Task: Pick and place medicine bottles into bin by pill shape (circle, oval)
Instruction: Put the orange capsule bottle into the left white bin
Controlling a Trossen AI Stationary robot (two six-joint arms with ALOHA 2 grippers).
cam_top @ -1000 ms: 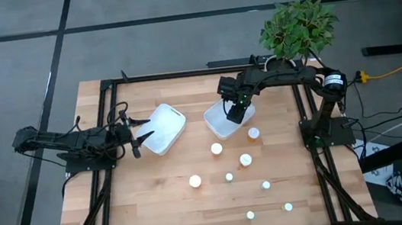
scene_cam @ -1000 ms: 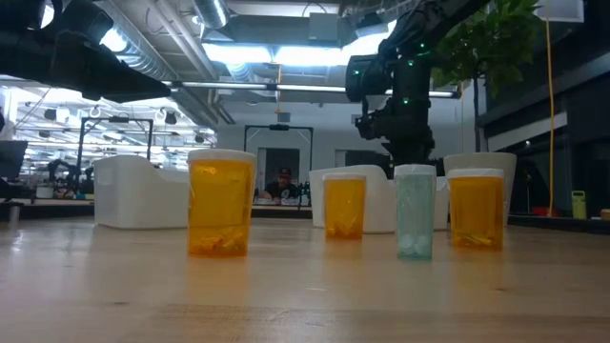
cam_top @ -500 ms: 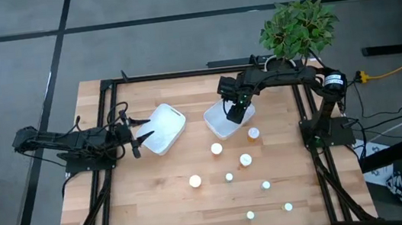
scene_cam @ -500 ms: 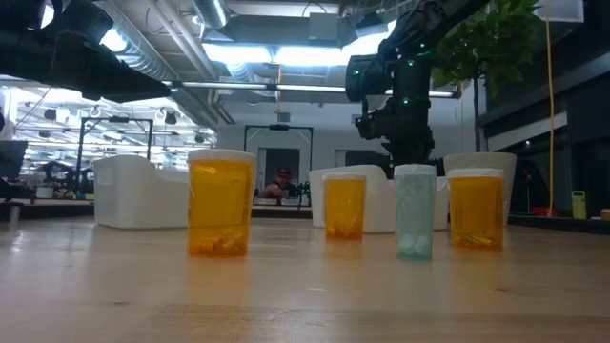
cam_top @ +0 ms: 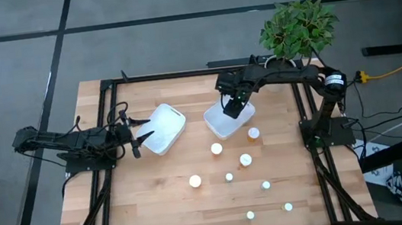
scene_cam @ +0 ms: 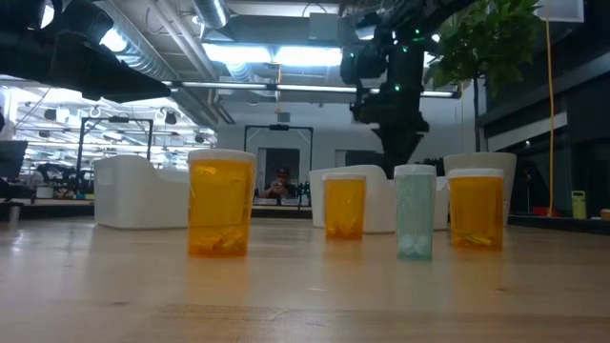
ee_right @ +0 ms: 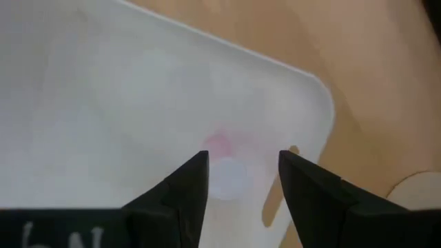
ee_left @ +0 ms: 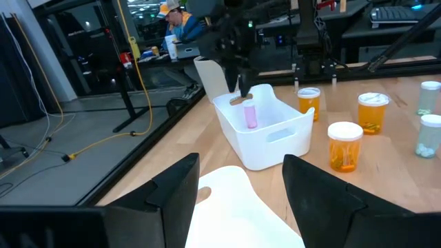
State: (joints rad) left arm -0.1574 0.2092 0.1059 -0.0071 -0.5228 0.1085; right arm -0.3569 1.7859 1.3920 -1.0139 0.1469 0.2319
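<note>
My right gripper (cam_top: 231,111) is open above the right white bin (cam_top: 222,127). A pink bottle with a pale cap (ee_right: 226,167) stands on the bin's floor straight below the fingers; it also shows in the left wrist view (ee_left: 249,114). Several more bottles stand on the wood near the bin, among them orange ones (scene_cam: 220,203) (scene_cam: 344,205) (scene_cam: 476,208) and a pale green one (scene_cam: 415,211). My left gripper (cam_top: 140,140) waits open and empty at the left white bin's (cam_top: 164,127) left edge.
The loose bottles spread over the table's middle and near right, from beside the right bin (cam_top: 253,132) to the near edge (cam_top: 250,215) (cam_top: 288,206). A potted plant (cam_top: 297,28) stands at the far right corner. A person sits in the room behind the table (ee_left: 180,19).
My right gripper has gone up out of the right bin and a little toward the table's far edge. The bottles on the table have stayed in place.
</note>
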